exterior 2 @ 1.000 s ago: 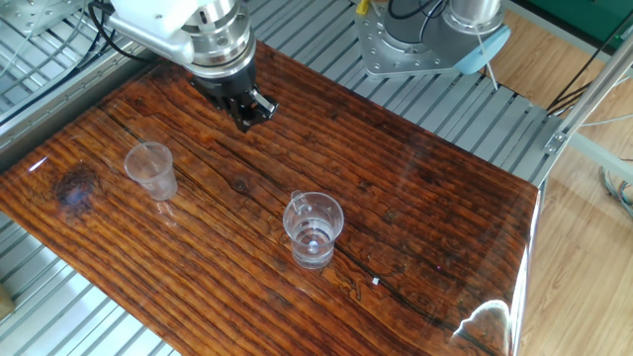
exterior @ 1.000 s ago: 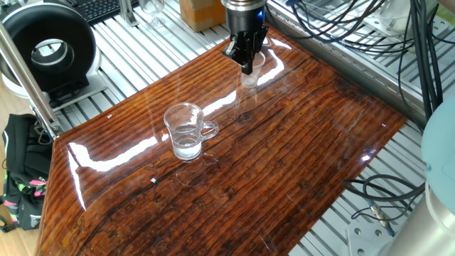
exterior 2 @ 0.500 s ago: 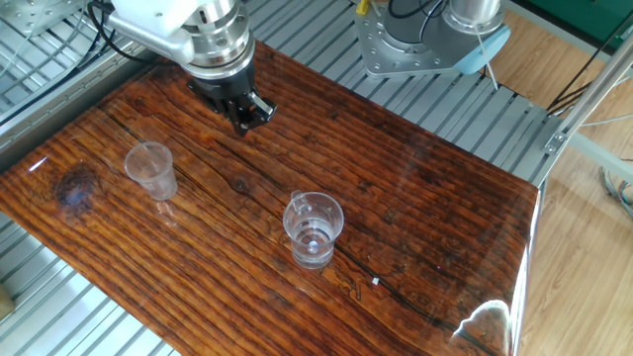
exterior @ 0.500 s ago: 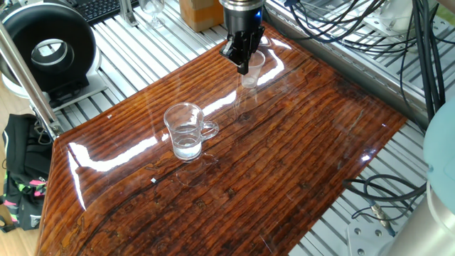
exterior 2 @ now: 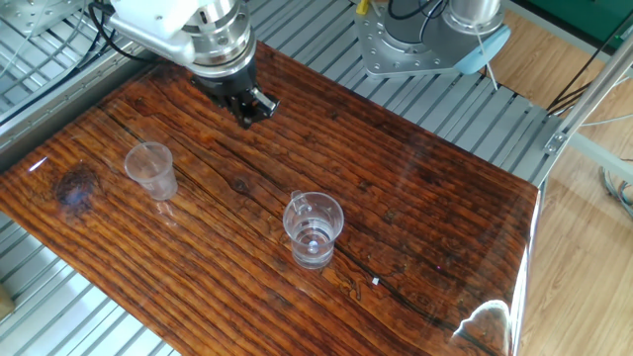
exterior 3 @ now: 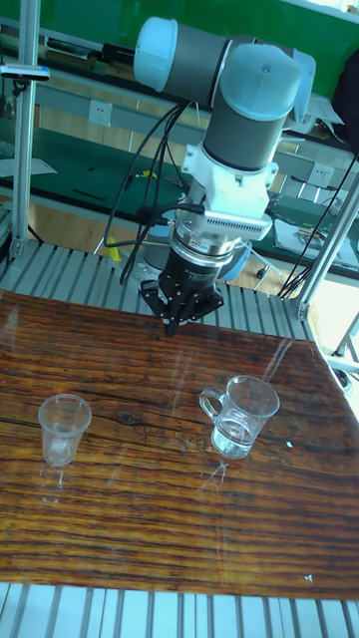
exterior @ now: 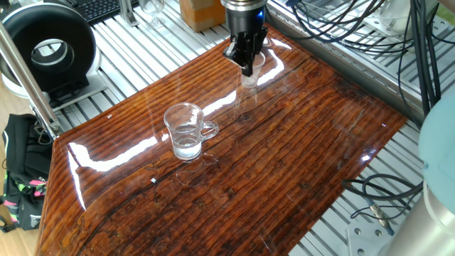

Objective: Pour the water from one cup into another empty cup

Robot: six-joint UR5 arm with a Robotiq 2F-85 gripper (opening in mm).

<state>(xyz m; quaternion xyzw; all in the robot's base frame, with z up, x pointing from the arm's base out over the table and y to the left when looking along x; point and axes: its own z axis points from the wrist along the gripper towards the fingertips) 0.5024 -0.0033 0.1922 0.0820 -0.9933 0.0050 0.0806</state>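
The mug (exterior 2: 314,229) stands mid-table (exterior 2: 415,198) with a little water (exterior 2: 314,244) in it, well apart from the empty cup (exterior 2: 151,170). The tool (exterior 2: 252,109) hangs above the table, fingers nearly together, holding nothing. The glass looks heavy, rigid and slick; gripping the rim wall or handle (exterior: 210,130) seems best.

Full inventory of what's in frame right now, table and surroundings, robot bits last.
glass mug: 1, clear, handled, mid-table
water: small amount, colourless, in the mug
small cup: 1, clear, no handle, standing apart from the mug
table: 1, glossy brown wood grain
black ring device: 1, black, off the table's edge
cardboard box: 1, tan, beyond the far edge
cables: several, black, beside the table
arm: 1, grey and blue
tool: 1, black, above the table, holding nothing
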